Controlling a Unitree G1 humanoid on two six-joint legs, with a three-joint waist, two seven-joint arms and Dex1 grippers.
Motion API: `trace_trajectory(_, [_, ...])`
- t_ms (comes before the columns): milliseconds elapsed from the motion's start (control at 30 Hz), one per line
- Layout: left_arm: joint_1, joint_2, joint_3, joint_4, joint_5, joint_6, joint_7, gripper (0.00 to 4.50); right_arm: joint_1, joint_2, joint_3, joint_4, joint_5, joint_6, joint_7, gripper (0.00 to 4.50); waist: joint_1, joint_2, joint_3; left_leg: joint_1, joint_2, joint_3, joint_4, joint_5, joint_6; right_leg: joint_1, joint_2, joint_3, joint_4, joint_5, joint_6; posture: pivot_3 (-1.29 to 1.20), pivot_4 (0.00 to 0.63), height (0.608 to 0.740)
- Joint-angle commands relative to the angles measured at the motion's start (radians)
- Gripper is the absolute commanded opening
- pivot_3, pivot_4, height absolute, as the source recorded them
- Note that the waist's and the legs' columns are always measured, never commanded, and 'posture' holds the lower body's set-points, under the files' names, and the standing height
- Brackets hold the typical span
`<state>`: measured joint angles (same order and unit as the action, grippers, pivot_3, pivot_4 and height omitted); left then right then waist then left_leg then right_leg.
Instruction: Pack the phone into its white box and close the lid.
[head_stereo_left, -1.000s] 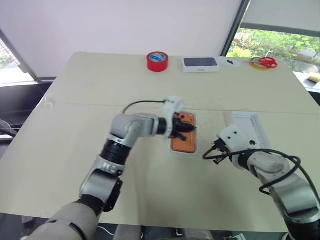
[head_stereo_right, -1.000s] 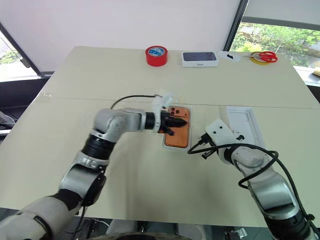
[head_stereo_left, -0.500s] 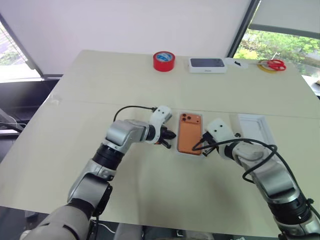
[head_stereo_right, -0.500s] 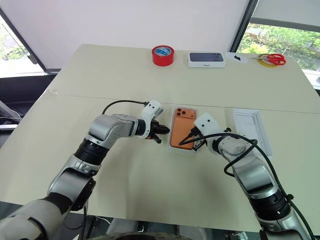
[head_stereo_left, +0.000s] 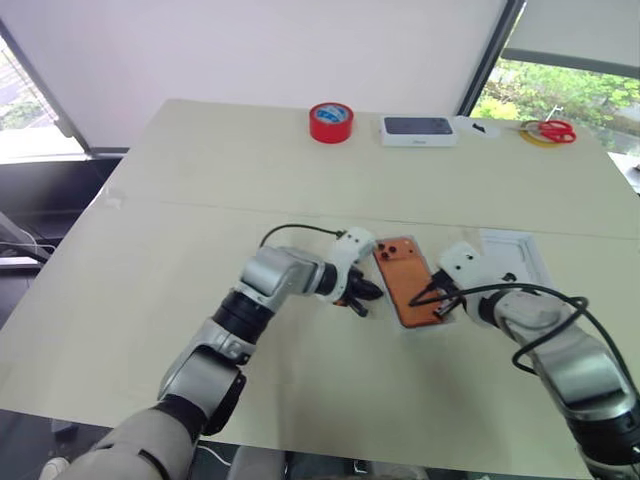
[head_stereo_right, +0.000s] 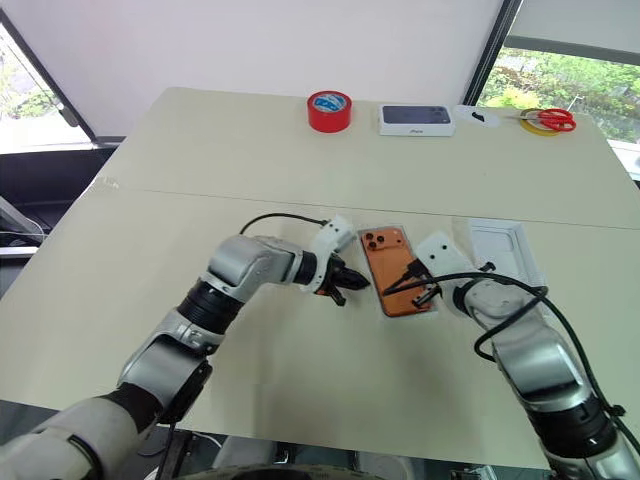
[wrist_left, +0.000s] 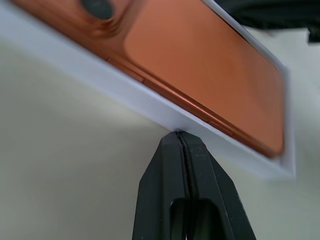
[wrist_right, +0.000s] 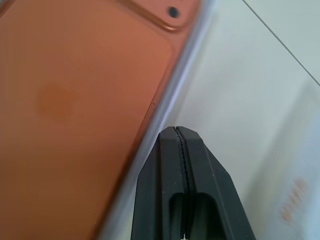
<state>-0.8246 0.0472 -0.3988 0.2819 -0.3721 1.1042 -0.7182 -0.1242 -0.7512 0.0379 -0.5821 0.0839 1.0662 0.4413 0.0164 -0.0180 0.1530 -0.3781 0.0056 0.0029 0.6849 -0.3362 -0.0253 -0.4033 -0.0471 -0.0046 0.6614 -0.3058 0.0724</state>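
Observation:
The orange phone (head_stereo_right: 392, 266) lies back up inside the white box (wrist_left: 150, 106), near the table's middle, skewed with its near end towards the right. My left gripper (head_stereo_right: 356, 286) is shut, and its tips touch the box's left rim. On the other side my right gripper (head_stereo_right: 402, 287) is shut too, its tips against the right rim beside the phone (wrist_right: 75, 100). Neither gripper holds anything. The lid (head_stereo_right: 505, 250) lies inside up on the table just right of the box, partly behind my right arm.
At the table's far edge stand a red tape roll (head_stereo_left: 330, 121), a white box with a dark-blue top (head_stereo_left: 417, 130) and red-handled scissors (head_stereo_left: 553, 129) on a yellow ring. Bare tabletop (head_stereo_left: 200, 200) stretches to the left and front.
The box with the phone has turned, its near end swinging right. My left gripper came down and a little left from the phone's camera end to the box's left rim. My right gripper closed in on the box's right rim.

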Motion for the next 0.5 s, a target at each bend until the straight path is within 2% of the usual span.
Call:
trace_trajectory(33, [-0.044, -0.107, -0.045, 0.022, -0.015, -0.032, -0.045, 0.03, 0.081, -0.015, -0.051, -0.092, 0.044, 0.012, 0.045, 0.00, 0.002, 0.000, 0.000, 0.000, 0.000, 0.000, 0.000, 0.000, 0.000, 0.000, 0.000, 0.000, 0.000, 0.000, 0.000, 0.00, 0.150, 0.724])
trace_trajectory(300, [-0.076, -0.225, -0.057, 0.113, 0.027, -0.072, -0.042, 0.03, 0.298, -0.040, -0.214, -0.200, 0.049, 0.040, 0.067, 0.00, -0.001, 0.000, 0.000, 0.002, -0.001, -0.002, 0.000, 0.000, 0.002, 0.003, 0.001, 0.000, 0.000, 0.000, 0.001, 0.00, 0.150, 0.724])
trace_trajectory(500, [-0.105, -0.237, -0.018, 0.184, 0.045, -0.105, -0.035, 0.03, 0.370, -0.036, -0.262, -0.222, 0.044, 0.034, 0.066, 0.00, -0.003, 0.000, 0.000, 0.004, -0.001, -0.002, 0.000, 0.000, 0.003, 0.006, 0.001, 0.000, -0.001, -0.001, 0.001, 0.00, 0.150, 0.724])
